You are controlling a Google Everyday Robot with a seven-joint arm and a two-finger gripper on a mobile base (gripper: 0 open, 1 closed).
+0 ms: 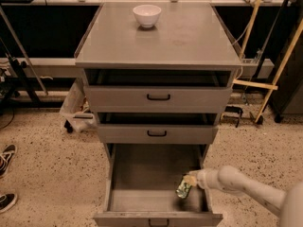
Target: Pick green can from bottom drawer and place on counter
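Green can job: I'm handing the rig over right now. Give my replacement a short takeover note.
Gripper: rising above the open bottom drawer's floor, on its right side, holding the green can.
Green can: tilted, in the gripper, lifted off the drawer's floor.
Counter: a white bowl sits at the back.
Done: drawer open, can reached.
Left: lift out, set the can on the counter.

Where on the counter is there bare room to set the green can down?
The counter is bare across its whole front and right, bordered only by the white bowl near the back edge. The bottom drawer is free on its left; on its right the tool is lifting the green can.
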